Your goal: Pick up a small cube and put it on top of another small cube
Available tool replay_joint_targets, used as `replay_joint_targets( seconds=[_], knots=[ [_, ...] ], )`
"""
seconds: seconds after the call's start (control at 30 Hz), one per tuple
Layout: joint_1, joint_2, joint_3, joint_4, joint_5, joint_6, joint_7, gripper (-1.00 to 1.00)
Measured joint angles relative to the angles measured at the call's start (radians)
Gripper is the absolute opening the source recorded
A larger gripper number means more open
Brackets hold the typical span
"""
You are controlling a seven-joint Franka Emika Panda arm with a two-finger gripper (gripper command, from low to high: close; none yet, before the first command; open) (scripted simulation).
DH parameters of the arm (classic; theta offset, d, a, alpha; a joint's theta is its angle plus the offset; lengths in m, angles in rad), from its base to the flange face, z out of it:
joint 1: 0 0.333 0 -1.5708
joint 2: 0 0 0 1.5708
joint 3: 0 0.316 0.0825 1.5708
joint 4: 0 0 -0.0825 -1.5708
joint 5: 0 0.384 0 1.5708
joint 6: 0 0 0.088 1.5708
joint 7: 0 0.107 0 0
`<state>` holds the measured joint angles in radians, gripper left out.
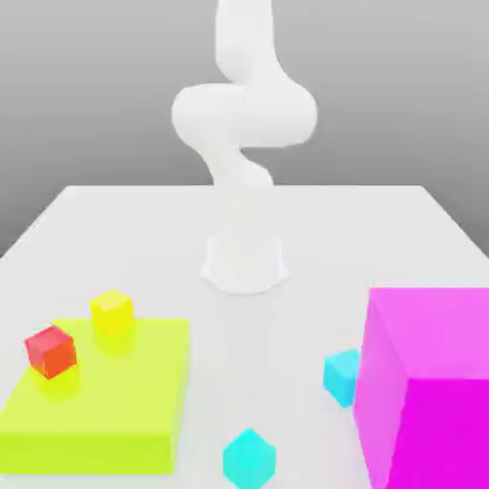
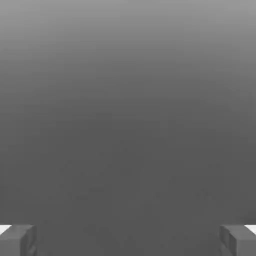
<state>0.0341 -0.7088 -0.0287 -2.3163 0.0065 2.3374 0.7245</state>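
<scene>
Magenta block (image 1: pixel 439 382) cropped at the exterior view's right, 1 cyan cube (image 1: pixel 341 377) partly hidden behind it, arm (image 1: pixel 244 115) cropped above

Bright Desk, Dim Hand View

And it's dazzling in the exterior view: the desk (image 1: pixel 287 220) glows almost white, the arm (image 1: pixel 244 115) washing out against it! Over to the hand view, murky grey, paler towards one edge, light source impossible to call.
</scene>
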Motion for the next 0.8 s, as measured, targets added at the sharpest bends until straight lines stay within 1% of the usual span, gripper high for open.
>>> replay_joint_targets(
  seconds=[0.3,0.43,0.63,0.8],
  knots=[
    [0.112,0.332,-0.100,-0.059,0.043,0.136,-0.289,0.00],
    [0.140,0.477,-0.125,-0.085,0.075,0.196,-0.424,0.00],
    [0.161,0.695,-0.136,-0.124,0.115,0.284,-0.621,0.00],
    [0.149,0.873,-0.124,-0.157,0.109,0.360,-0.758,0.00]
  ],
)
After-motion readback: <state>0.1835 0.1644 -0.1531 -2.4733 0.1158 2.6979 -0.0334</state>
